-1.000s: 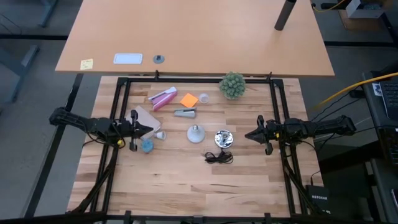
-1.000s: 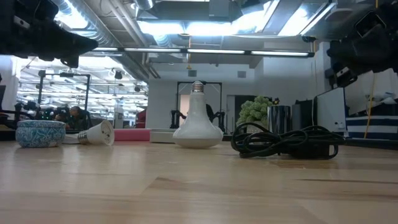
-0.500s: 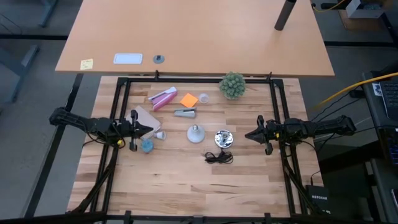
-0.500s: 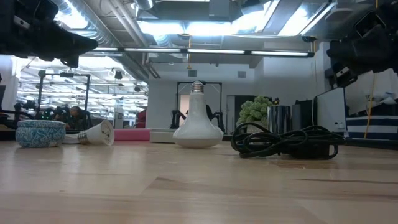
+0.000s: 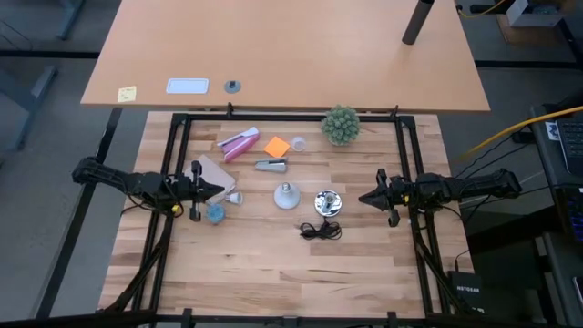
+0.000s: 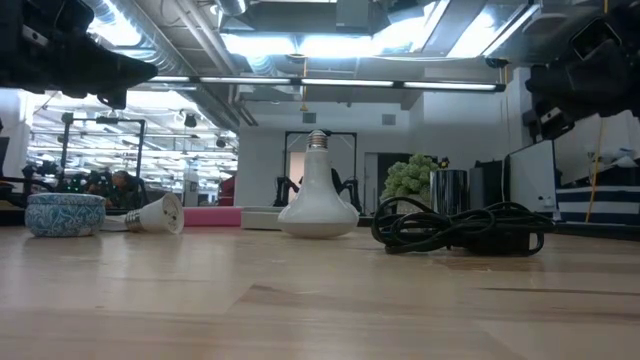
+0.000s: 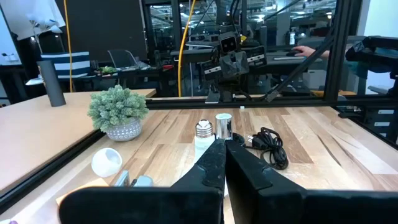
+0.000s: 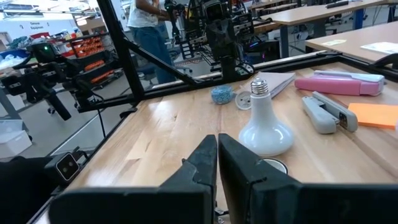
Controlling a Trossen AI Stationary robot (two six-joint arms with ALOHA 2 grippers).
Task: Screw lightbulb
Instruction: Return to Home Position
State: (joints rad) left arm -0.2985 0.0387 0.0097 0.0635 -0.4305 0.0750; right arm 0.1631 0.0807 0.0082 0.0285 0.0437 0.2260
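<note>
From above, we see the white frosted lightbulb (image 5: 287, 194) standing free near the middle of the pale wooden bench (image 5: 273, 269). It is just beside the shiny round metal socket (image 5: 327, 202), and the coiled black cord (image 5: 321, 230) lies next to that. The fuzzy green plant ball (image 5: 341, 125) sits by the bench's far edge. The left gripper (image 5: 221, 189) hangs toward the left edge and the right gripper (image 5: 363, 197) toward the right edge, both apart from the lightbulb.

At bench height, we find the lightbulb resting dome down with its silver threaded base pointing up. The cord is on one side and a small blue bowl (image 6: 65, 213) on the other.

Past the left wrist, the left gripper's two dark fingers are pressed together, holding nothing.

Past the right wrist, the right gripper's fingers likewise meet and are empty. The lightbulb stands beyond them, near a grey-silver stapler (image 8: 328, 113).
</note>
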